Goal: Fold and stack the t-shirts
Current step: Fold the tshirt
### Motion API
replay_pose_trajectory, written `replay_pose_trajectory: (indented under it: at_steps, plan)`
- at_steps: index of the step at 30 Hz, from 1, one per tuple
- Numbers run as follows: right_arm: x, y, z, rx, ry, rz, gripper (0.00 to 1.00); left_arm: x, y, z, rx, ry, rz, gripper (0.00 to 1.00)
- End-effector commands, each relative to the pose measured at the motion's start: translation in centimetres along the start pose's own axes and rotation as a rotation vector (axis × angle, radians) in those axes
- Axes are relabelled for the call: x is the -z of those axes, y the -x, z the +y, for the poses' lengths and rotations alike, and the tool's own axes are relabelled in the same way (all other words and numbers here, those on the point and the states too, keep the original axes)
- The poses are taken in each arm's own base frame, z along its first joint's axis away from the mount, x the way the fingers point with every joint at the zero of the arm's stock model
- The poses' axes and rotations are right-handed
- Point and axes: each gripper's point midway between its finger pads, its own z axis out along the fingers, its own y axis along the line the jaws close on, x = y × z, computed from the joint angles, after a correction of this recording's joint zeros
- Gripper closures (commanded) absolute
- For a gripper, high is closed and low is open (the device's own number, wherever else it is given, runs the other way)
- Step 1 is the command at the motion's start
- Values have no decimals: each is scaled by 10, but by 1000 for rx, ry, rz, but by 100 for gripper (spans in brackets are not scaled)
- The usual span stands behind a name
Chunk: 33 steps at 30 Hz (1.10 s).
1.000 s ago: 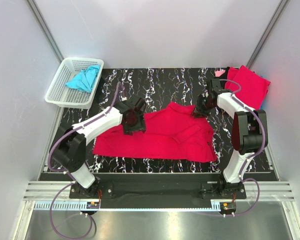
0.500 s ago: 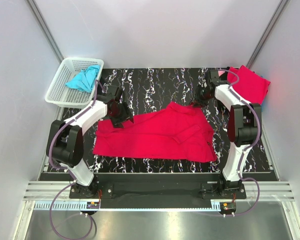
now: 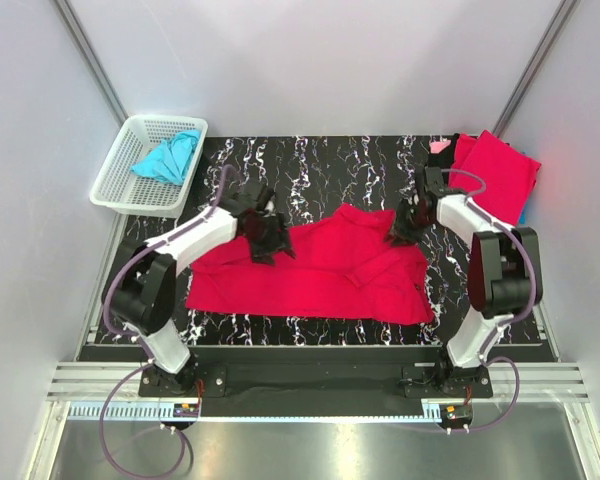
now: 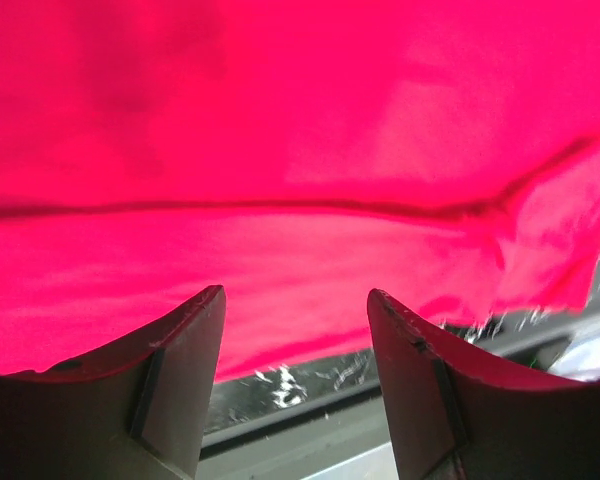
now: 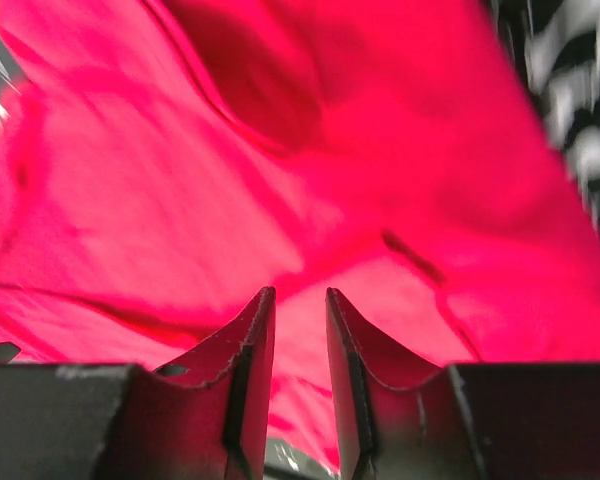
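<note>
**Figure: One crimson t-shirt spread between two pincers**

Nearest the arm bases, we see the spread crimson t-shirt (image 3: 320, 270) lying flat on the black marbled table (image 3: 320, 160). Its long axis runs left to right, roughly parallel to the table's near edge. The near border of the shirt is almost straight, while the far border rises to a blunt peak around mid-table. A creased flap lies across its right half. We cannot tell from these views which end carries the neck opening.

The left pincer (image 3: 267, 240) sits over the far left part of this shirt, above the cloth rather than beside it. In the left wrist view its jaws stand well apart with nothing between them. Past the fingers (image 4: 185, 370) a seam crosses the red cloth from side to side.

The right pincer (image 3: 404, 222) sits at the far right corner of the same shirt, just at the cloth's edge. In the right wrist view its jaws stand close together, leaving only a narrow slot. That view is blurred, and we cannot tell whether any cloth is pinched there.

Farther back, a folded crimson t-shirt (image 3: 500, 170) lies at the table's far right corner, well apart from the spread one. At the far left, a crumpled turquoise t-shirt (image 3: 168, 157) rests inside the white lattice basket (image 3: 120, 190).
</note>
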Motion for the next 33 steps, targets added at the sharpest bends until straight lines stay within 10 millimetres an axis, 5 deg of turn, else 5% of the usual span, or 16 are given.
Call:
replay_pose_trajectory:
  at_steps: [1, 3, 11, 22, 33]
  plan:
    - [16, -15, -1, -9, 5, -34, 67, -5, -11, -53, -112, -100, 24, 37]
    - [24, -22, -15, -24, -51, -72, 66, -13, -25, -93, -181, -149, 56, 37]
    - [49, -30, -15, -47, -60, -97, 66, -52, -49, -145, -189, -165, 127, 39]
    - [55, -37, -23, -45, -91, -105, 66, -77, -96, -165, -229, -144, 195, 46]
    - [59, -39, -25, -40, -92, -108, 66, -91, -99, -174, -211, -103, 142, 51]
